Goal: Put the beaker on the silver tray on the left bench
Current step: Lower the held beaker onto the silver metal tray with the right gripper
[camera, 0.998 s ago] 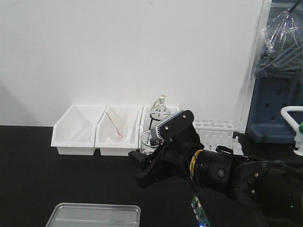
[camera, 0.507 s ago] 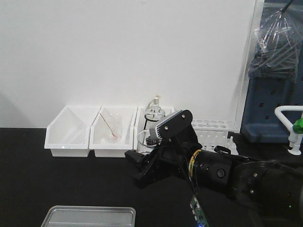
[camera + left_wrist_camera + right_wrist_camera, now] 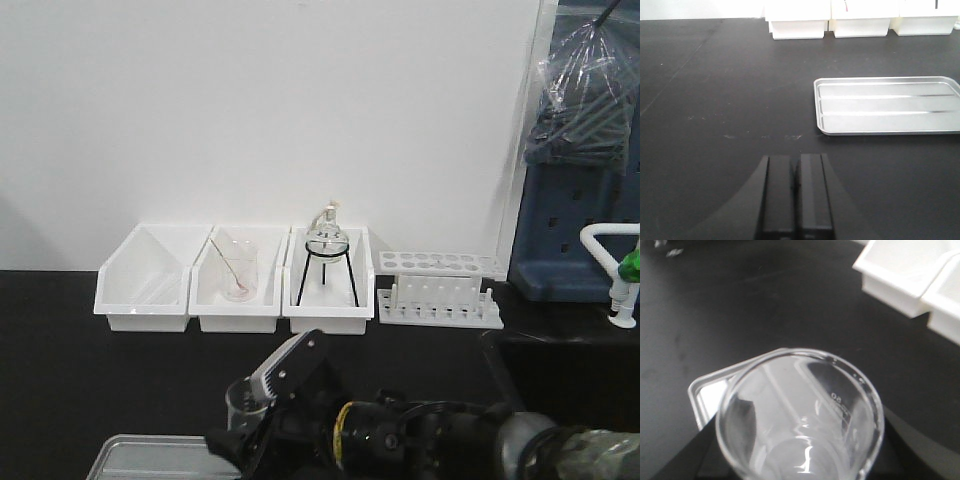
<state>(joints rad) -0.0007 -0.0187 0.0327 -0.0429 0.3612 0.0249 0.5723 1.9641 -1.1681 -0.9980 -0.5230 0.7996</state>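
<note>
While the right fingers (image 3: 682, 462) clasp the beaker (image 3: 800, 410) at the silver tray's (image 3: 887, 105) corner, the left fingers (image 3: 777, 195) sit pressed together.

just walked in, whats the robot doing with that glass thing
The right gripper is holding the small glass beaker above a corner of the silver tray on the black bench. The tray has nothing in it, so the beaker is not set down yet. The left gripper is shut, holds nothing and sits short of the tray. White bins line the wall.
</note>
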